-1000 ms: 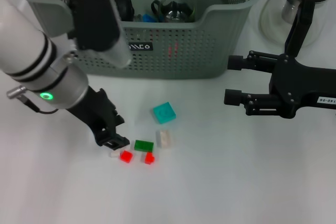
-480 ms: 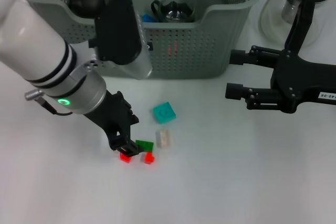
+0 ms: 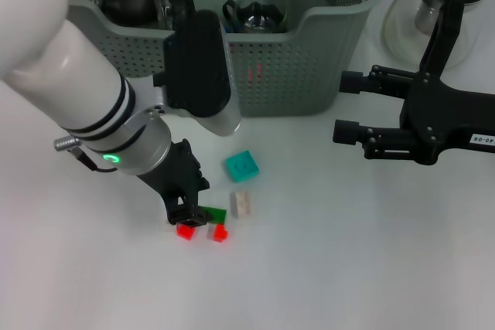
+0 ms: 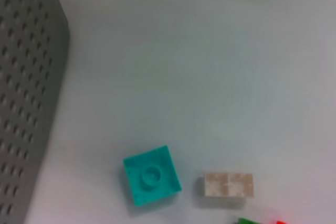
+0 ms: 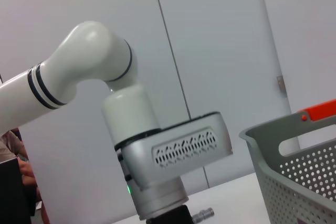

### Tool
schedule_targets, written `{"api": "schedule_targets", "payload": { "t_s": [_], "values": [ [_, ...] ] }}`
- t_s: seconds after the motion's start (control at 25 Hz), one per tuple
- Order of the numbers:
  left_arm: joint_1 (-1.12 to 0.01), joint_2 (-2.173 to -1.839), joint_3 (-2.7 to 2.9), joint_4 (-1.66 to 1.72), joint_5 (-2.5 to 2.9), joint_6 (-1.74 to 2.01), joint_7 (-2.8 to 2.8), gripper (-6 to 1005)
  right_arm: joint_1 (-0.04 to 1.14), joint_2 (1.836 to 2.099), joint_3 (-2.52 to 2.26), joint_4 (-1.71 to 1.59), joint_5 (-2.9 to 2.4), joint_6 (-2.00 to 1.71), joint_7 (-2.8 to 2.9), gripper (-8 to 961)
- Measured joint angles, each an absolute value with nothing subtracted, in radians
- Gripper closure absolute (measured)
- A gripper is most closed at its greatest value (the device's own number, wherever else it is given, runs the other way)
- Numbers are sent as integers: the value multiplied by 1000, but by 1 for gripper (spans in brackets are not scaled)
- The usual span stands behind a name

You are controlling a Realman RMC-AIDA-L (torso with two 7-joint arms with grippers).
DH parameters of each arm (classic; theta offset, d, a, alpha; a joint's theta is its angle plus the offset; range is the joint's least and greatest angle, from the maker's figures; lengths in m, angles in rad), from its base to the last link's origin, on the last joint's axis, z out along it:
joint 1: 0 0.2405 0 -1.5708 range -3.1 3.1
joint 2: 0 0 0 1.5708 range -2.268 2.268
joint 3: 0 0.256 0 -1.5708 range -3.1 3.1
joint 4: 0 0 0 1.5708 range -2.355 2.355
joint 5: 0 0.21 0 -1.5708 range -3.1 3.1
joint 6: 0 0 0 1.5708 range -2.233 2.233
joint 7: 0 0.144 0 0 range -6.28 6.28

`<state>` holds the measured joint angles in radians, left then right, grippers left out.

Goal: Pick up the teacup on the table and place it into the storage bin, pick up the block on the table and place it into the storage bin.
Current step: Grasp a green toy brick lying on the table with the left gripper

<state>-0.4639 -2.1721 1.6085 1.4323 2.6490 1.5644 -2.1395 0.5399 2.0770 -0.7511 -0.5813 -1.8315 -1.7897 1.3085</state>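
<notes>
The left tool (image 3: 188, 216) stood low over the green block (image 3: 213, 213) beside a red block (image 3: 186, 231), apparently to grasp; its jaws were part open, while the right tool (image 3: 344, 107) hung parked, open wide.

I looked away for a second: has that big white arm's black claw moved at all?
Yes. The left gripper has slid toward the robot's right along the table, closing on the green block, which has stayed put in front of the storage bin.

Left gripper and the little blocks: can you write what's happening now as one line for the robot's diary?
left gripper: down at green block, behind left red block | right gripper: open, idle beside storage bin | teal block, white block: on table
</notes>
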Motion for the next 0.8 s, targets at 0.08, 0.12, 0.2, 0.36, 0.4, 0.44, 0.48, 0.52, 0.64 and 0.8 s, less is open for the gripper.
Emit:
{"api": "schedule_targets", "payload": {
  "t_s": [0.08,0.12,0.2,0.36,0.4,0.44,0.48,0.52,0.64,0.8],
  "values": [
    [-464,-2172,1623,1427,2660,1552,-2140,514,540,2077,-751,-581,-1832,-1790,1309,103],
    [-463,-2172,1635,1427,2666,1544,-2140,521,540,2077,-751,-581,-1832,-1790,1309,103],
    [-461,-2172,1651,1427,2672,1537,-2141,535,541,2077,-751,-581,-1832,-1790,1309,103],
    [-461,-2172,1664,1426,2675,1536,-2141,557,541,2077,-750,-581,-1832,-1792,1309,102],
    [-461,-2172,1666,1427,2678,1536,-2142,557,541,2077,-750,-581,-1832,-1793,1309,102],
    [-460,-2173,1668,1427,2683,1536,-2142,556,541,2077,-750,-581,-1832,-1793,1309,102],
    [-460,-2173,1668,1428,2689,1535,-2144,556,541,2077,-750,-581,-1832,-1793,1309,102],
    [-459,-2174,1673,1429,2695,1535,-2148,556,541,2077,-750,-581,-1832,-1793,1309,102],
    [-459,-2174,1692,1427,2707,1531,-2163,556,542,2077,-750,-581,-1832,-1793,1308,103],
    [-457,-2174,1722,1420,2732,1511,-2177,555,542,2077,-750,-581,-1832,-1794,1309,103]
  ]
}}
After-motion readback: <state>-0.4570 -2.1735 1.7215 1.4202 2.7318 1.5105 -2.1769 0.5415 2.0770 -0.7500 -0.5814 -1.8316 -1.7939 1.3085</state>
